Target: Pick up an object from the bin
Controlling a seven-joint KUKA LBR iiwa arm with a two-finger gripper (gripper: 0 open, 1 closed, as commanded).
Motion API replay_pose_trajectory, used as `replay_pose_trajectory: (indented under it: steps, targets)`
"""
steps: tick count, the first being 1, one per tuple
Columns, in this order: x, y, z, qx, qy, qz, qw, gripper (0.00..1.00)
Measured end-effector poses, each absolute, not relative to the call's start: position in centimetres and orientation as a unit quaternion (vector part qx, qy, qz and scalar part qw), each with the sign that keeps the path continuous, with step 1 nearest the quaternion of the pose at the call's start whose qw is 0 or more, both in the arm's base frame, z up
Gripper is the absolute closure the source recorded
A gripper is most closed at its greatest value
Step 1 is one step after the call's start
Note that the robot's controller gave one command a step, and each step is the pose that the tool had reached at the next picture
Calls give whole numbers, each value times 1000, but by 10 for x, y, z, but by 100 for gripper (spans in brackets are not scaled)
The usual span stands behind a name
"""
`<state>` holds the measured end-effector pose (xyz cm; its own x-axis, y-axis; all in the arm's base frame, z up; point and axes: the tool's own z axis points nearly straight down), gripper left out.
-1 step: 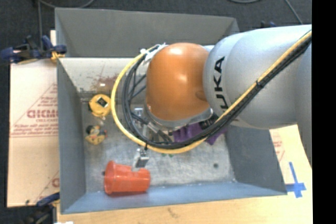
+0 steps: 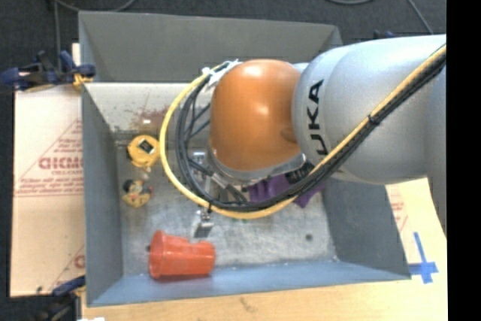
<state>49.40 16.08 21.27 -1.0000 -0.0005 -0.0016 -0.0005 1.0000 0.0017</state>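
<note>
Camera view, looking down from above: the claw of the robot arm is hanging low near the middle of a grey metal bin, its metal tip pointing at the bin floor. The arm's wrist is covering most of it, so I cannot tell whether it is open, closed or gripping anything.

Just beside the tip, toward the near wall, an orange-red plastic cup is lying on its side. Its right end is sitting almost under the claw, but the two appear to be apart. This is the nearest thing to the claw and looks like the likeliest pick.

A purple object is peeking out from under the arm to the right of the claw. Its shape is too hidden to name. Well to the left, a small round yellow toy and a small yellow and dark figure are resting near the left wall.

Above everything, the arm's glossy orange dome cover and a looping yellow cable are blocking much of the bin's middle.

The cup is probably light, hollow and fairly stiff, with a smooth skin that may slip, and lying on its side it may roll. Closing across the middle of its body, square to its length, looks safest.
</note>
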Motion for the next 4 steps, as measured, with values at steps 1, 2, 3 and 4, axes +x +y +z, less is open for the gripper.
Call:
replay_pose_trajectory:
  steps: [1,2,3,4]
  targets:
    - [493,162,176,-38,999,1,4,0]
    - [494,144,80,-168,986,3,8,100]
    - [494,144,80,-167,986,3,8,100]
    - [480,51,203,-230,973,0,1,100]
